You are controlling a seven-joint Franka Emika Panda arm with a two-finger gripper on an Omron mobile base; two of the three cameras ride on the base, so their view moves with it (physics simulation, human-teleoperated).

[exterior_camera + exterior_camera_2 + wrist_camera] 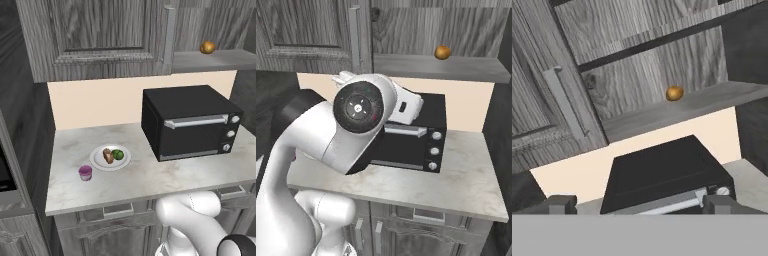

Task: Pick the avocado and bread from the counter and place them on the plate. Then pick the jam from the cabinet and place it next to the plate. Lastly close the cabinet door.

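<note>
Two foods, avocado (118,154) and bread (108,156), fill plate (98,164).

No readable text anywhere, no labels, brands or numbers — black microwave (190,121) front and knobs unmarked, pink jam (85,172) jar plain, cabinet (95,37) doors bare — nothing legible.

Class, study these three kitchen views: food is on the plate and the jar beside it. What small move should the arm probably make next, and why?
Probably back the gripper away from the dark grey wood-grain cabinet door, as it is already shut. The green avocado and brown bread lie on the round white plate, the magenta jam jar stands beside it, and the grey shelf is exposed.
</note>
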